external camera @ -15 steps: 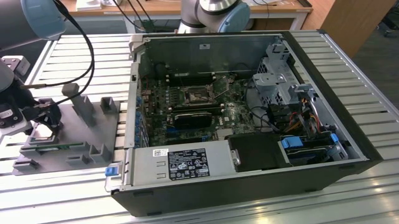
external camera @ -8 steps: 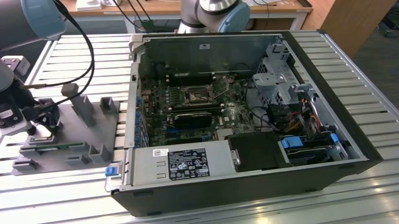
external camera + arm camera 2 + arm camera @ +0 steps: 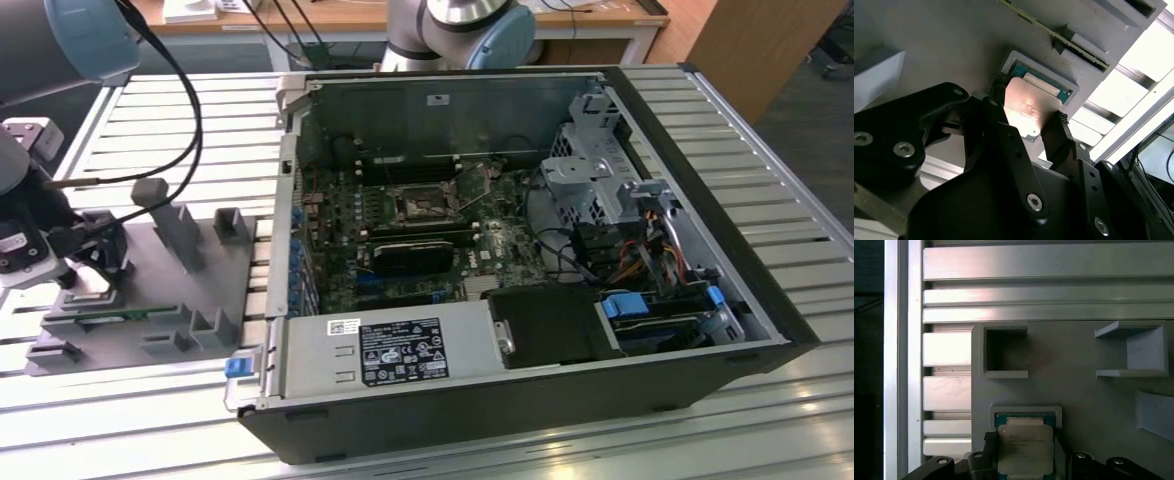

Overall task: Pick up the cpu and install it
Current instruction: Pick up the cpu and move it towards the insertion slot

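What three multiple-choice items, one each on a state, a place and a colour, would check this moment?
1. How is the computer case?
A. closed up
B. open, with the motherboard in sight
C. wrapped in plastic

2. Where does the cpu lie?
A. in the motherboard's socket
B. in a framed pocket of the grey fixture
C. on top of the computer case

3. What colour is the cpu's top?
A. silver-grey
B. red
C. black

Answers:
1 B, the exterior view looks straight into the case.
2 B, both wrist views show it in the pocket, with the gripper at it.
3 A, its metal lid shines silver-grey.
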You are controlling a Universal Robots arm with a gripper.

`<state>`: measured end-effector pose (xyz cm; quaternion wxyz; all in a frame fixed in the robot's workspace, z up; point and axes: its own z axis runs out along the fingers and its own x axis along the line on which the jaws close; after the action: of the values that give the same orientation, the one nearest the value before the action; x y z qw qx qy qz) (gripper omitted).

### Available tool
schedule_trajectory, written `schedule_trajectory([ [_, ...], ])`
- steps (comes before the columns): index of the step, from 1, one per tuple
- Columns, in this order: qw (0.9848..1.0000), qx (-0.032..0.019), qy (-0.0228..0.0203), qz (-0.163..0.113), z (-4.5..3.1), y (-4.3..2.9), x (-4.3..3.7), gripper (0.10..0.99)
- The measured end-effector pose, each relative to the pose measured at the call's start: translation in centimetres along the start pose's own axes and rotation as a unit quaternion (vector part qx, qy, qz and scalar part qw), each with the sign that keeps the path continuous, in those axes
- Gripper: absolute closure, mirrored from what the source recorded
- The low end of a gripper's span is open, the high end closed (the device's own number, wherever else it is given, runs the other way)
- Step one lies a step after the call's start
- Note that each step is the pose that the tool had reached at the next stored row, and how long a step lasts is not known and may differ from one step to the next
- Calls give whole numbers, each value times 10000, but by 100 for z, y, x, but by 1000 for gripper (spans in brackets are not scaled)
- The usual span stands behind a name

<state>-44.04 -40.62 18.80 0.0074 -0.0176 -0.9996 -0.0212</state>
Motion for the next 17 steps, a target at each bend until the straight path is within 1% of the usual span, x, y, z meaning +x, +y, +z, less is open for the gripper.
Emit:
schedule_trajectory([
  [4,10000,0,0,0,-103,4,1,545],
  [6,10000,-1,4,0,-143,6,2,545],
  [7,10000,-5,9,0,-151,6,1,545],
  [14,10000,-6,10,1,-162,6,1,545],
  [17,10000,-6,10,1,-186,7,2,545],
])
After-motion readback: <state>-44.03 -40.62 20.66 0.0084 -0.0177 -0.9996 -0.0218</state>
